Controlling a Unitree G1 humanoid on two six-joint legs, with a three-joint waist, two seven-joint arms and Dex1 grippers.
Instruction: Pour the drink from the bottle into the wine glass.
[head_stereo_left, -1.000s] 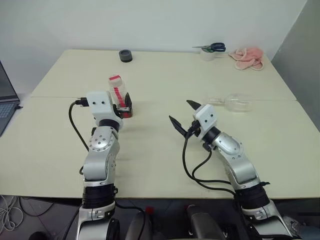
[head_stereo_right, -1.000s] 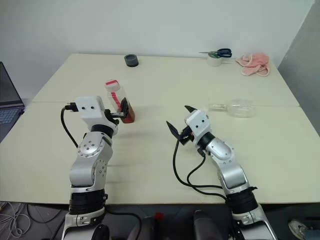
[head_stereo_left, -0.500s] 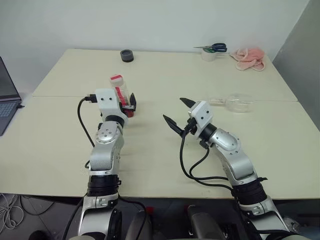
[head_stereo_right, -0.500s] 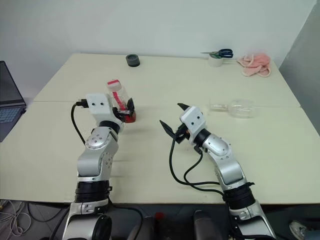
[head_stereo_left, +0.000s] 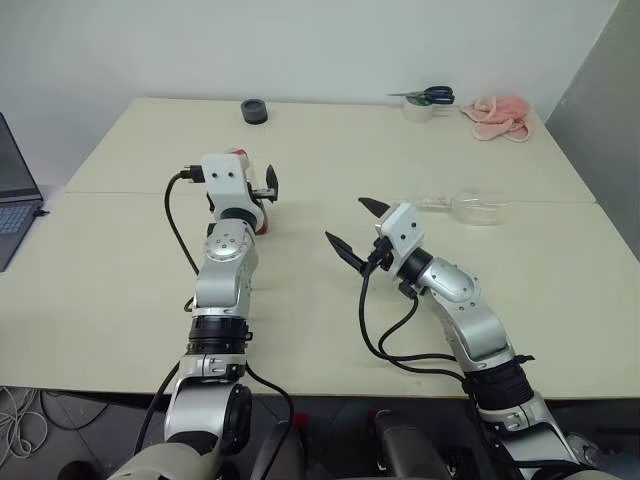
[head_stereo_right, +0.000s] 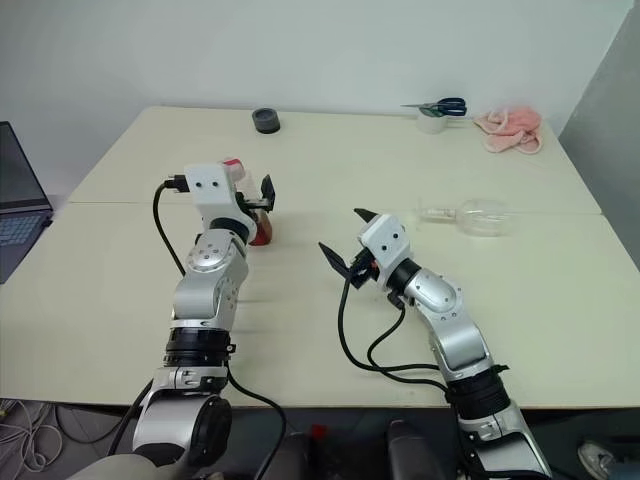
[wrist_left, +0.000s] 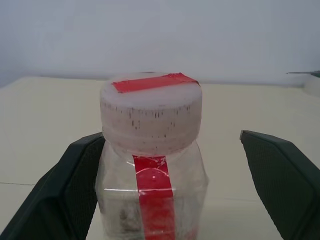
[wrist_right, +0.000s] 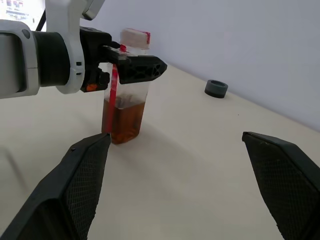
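Looking down over the tabletop (head_stereo_left: 120, 290), I see my left pincer (wrist_left: 170, 185) spread wide around the bottle (wrist_left: 151, 165). One finger (wrist_left: 65, 195) sits just beside the bottle's wall, perhaps touching it; I cannot tell. The other finger (wrist_left: 282, 185) stands clearly apart from it. In the head views the left arm hides most of the bottle, with only its cap edge and a bit of red at its base peeking out.

The bottle stands upright on the tabletop. Its cap (wrist_left: 151, 112) is whitish with a strip of red tape across the top, and a red strip runs down the clear body. In the right wrist view the drink (wrist_right: 122, 121) shows as amber-brown liquid filling the lower part of the bottle.

My right pincer (head_stereo_left: 352, 225) hangs spread above the middle of the tabletop, holding nothing, and points toward the bottle and the left pincer. It is well apart from both.

The glass (head_stereo_left: 470, 207) lies on its side on the right part of the tabletop, beyond my right pincer, with its stem pointing left. It is well apart from the bottle.

At the far edge sit a small dark ring (head_stereo_left: 253, 110), scissors (head_stereo_left: 428, 95) resting on a white roll (head_stereo_left: 416, 109), and a pink cloth (head_stereo_left: 497, 115). A laptop (head_stereo_left: 10, 190) shows at the left margin.
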